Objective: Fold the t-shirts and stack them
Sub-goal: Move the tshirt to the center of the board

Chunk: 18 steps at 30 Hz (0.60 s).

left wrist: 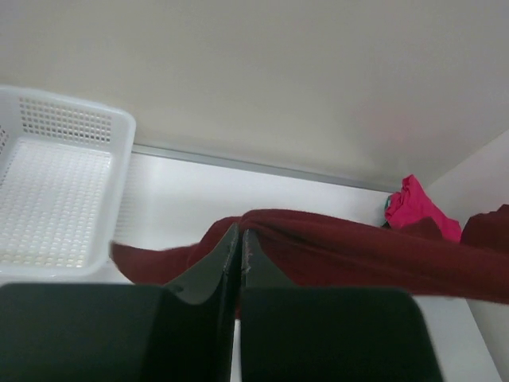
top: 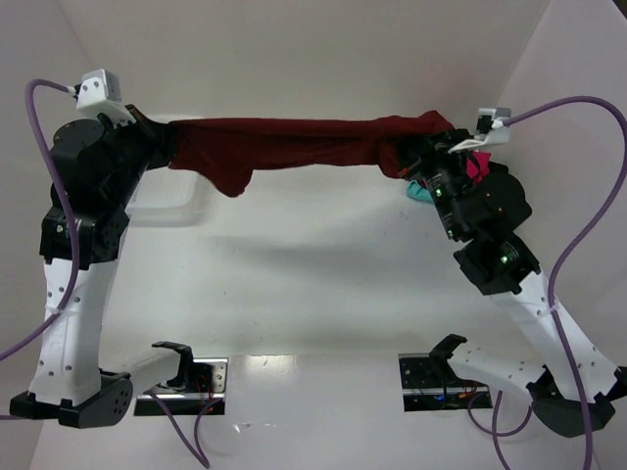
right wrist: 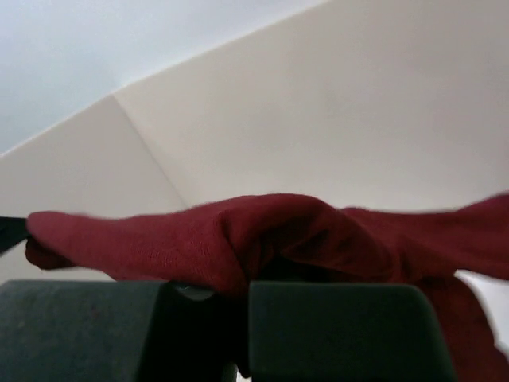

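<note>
**A:** What did the workspace look like?

**B:** A white table (top: 313,294) boxed in by pale walls, with a white plastic lattice basket (left wrist: 56,175) at the far left. Above the table, a large dark maroon cloth t-shirt (top: 294,142) hung as a long band between the two raised arms, touching nothing below it.

**A:** How was it held?

**B:** The left gripper (left wrist: 238,243) had its fingers pressed together on one end of the cloth. The right gripper (right wrist: 245,293) was pinched on the other end, with maroon fabric bunched over its fingers. A loose lobe sagged near the left grip.

**A:** Why were the arms so high and so far apart?

**B:** I judged it was to pull the bunched garment out before laying it flat for folding. Lifted like that, its own weight could open the creases.

**A:** And the other shirts?

**B:** At the far right corner sat a folded bright pink-red t-shirt (left wrist: 420,208). Beneath it showed a sliver of teal cloth (top: 419,193), and the right arm hid much of that pile.

**A:** How far along was the job?

**B:** Early for this shirt, I'd say, since no fold had been made in it yet.
</note>
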Tool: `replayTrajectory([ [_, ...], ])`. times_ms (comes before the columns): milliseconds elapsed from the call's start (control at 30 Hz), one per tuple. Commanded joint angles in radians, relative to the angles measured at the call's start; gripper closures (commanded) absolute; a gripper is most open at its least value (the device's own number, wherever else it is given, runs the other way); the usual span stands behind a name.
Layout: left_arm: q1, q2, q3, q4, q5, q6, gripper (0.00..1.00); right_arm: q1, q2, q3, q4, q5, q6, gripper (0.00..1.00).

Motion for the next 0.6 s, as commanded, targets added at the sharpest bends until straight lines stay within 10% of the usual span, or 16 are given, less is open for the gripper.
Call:
replayTrajectory([
  [0,0.003,-0.067,-0.007,0.006,-0.103,0.028,1.0,-0.002,-0.061,0.029,-0.093,0.03,-0.006,1.0],
  [567,0.003,-0.249,0.094,-0.032,0.084,-0.048,1.0,-0.002,-0.278,0.097,-0.269,-0.224,0.045,1.0],
])
